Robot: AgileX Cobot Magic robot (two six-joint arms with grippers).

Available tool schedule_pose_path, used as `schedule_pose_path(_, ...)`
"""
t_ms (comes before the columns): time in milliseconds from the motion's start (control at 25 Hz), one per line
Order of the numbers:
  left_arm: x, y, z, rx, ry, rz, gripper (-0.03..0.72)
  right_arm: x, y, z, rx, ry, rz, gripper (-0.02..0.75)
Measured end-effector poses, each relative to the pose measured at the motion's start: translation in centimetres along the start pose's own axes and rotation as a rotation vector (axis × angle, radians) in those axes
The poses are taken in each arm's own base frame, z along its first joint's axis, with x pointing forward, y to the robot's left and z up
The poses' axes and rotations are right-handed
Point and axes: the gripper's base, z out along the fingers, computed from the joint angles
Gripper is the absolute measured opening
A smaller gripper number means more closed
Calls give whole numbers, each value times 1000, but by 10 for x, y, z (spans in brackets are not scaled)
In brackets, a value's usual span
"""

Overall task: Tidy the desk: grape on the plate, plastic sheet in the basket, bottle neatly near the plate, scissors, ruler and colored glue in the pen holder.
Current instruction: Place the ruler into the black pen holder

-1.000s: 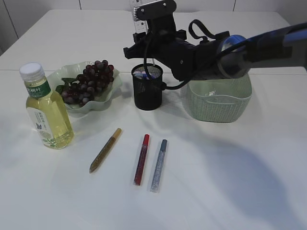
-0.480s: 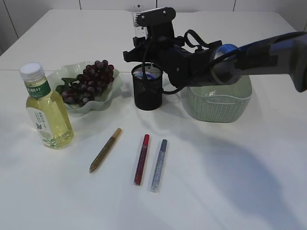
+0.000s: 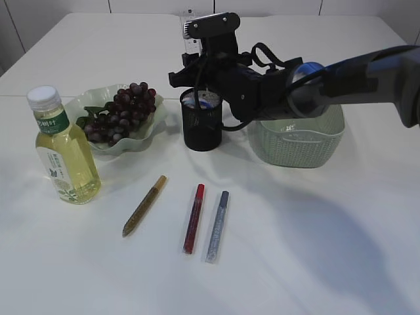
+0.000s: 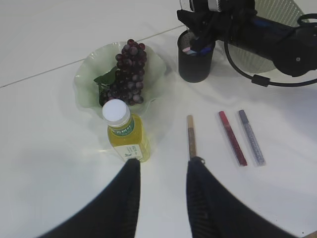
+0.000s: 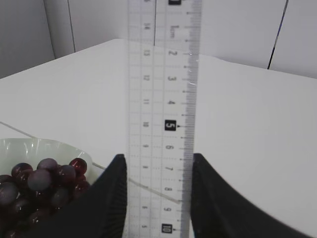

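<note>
The right gripper (image 5: 156, 198) holds the clear plastic ruler (image 5: 165, 99) with a finger on each long side. The ruler stands straight up, its long way pointing up and down. Its bottom end hangs right over the black mesh pen holder (image 3: 202, 121), and may already be a little way inside the cup; I cannot tell how deep. So the next move looks like a drop straight down. The right arm is the near one. The left gripper (image 4: 163, 166) waits well apart, high over the table with its fingers spread and nothing in them.

Compared with a second ago, the right arm has come lower, so less ruler shows above it.

The three glue pens, gold (image 3: 144, 205), red (image 3: 193, 218) and silver-blue (image 3: 217, 226), lie flat on the white table (image 3: 328, 249) in front.
</note>
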Motion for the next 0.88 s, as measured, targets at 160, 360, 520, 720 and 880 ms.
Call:
schedule_pose_path(160, 0, 0, 0, 0, -1, 0, 239, 4, 0, 1, -1, 8, -1, 300)
schedule_pose_path(360, 0, 0, 0, 0, -1, 0, 239, 4, 1, 1, -5, 19, -1, 301)
schedule_pose_path(520, 0, 0, 0, 0, -2, 0, 239, 6, 1, 1, -11, 35, 3, 305)
schedule_pose_path(720, 0, 0, 0, 0, -2, 0, 239, 6, 2, 1, -13, 41, 20, 334)
schedule_pose_path(880, 0, 0, 0, 0, -2, 0, 239, 7, 1, 1, -12, 43, 24, 366)
